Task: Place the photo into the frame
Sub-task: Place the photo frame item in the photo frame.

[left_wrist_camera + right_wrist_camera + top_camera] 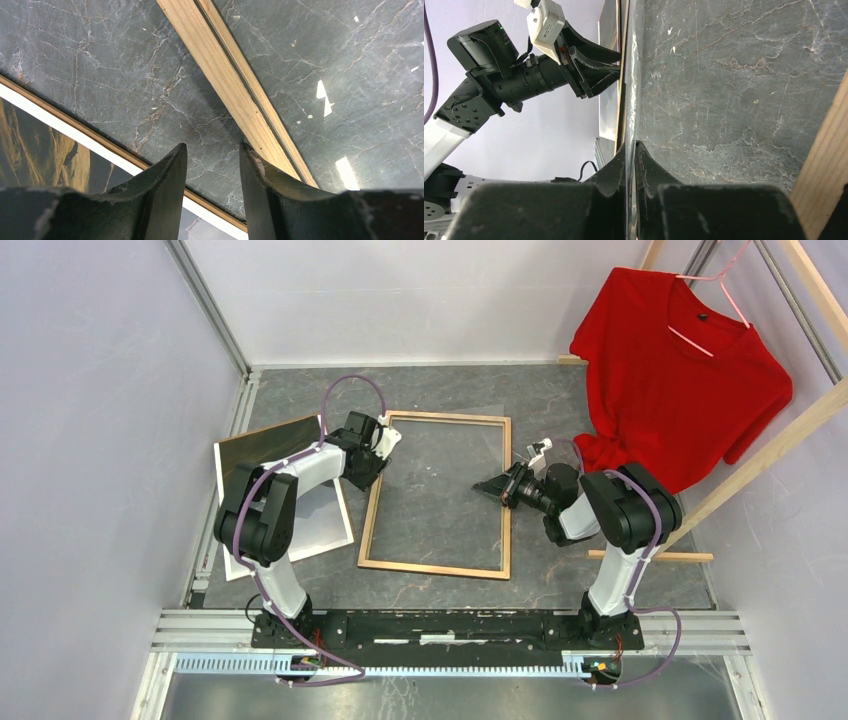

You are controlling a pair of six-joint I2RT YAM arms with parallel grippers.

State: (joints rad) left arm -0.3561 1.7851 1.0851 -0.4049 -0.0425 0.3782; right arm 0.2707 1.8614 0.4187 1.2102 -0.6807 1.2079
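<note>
Photo [325,512]: beside left gripper [212,150]
Frame [435,568]: lying between the grippers
Left gripper: half-open, empty
Right gripper [630,147]: narrow, pinching clear sheet [630,100]

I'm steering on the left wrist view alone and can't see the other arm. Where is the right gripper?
Observer: The right gripper reaches over the right rail of the frame, fingertips inside the opening.
Operator: Holding anything?
Observer: A clear sheet runs edge-on between its nearly closed fingers; whether they pinch it, I can't tell.
Operator: And the photo?
Observer: The photo lies wholly outside the frame, to its left, partly under the left arm.
</note>
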